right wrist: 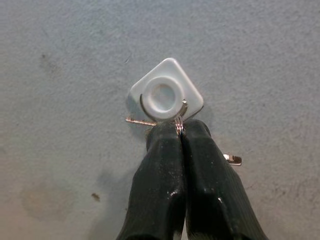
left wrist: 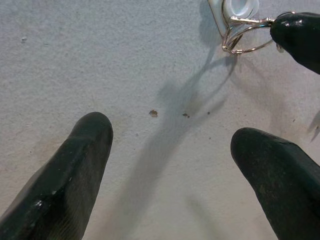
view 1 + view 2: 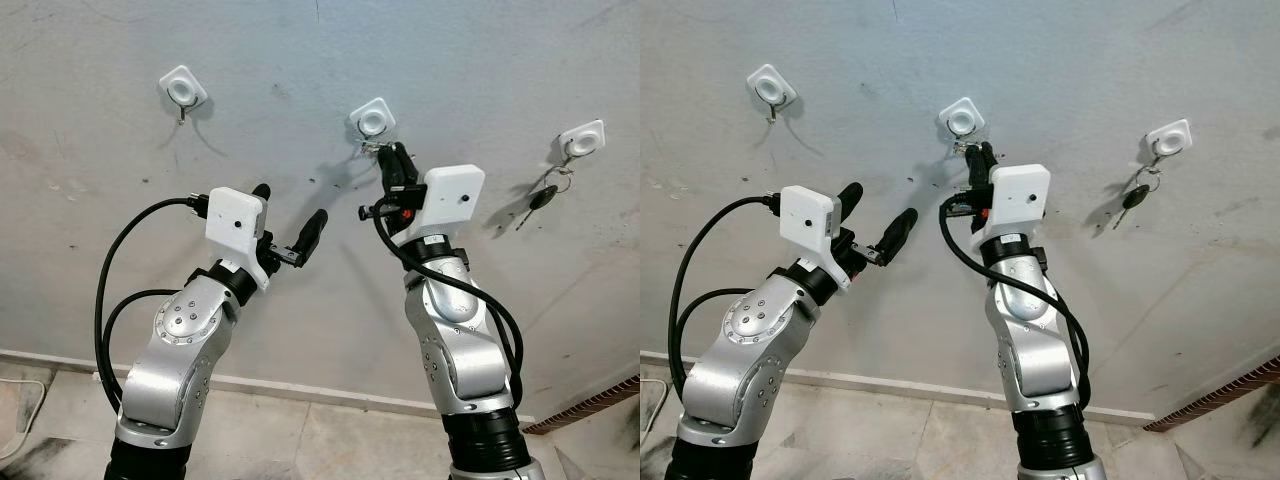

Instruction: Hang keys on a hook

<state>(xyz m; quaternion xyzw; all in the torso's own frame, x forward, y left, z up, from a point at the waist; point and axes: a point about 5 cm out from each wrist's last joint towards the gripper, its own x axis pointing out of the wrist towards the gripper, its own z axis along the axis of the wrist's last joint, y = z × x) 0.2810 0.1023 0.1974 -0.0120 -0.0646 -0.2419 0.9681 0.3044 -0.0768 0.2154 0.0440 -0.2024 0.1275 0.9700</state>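
Grey wall (image 3: pixel 300 60) | right gripper (image 1: pixel 179 131) pinching key ring (image 1: pixel 172 112) at middle hook (image 3: pixel 371 120) | left gripper (image 3: pixel 290 215) spread, empty

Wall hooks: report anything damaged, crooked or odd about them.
Nothing looks broken. All three white hooks sit turned like diamonds. The left hook is bare, the right hook holds a black-headed key, and the right gripper pinches a key ring at the middle hook.
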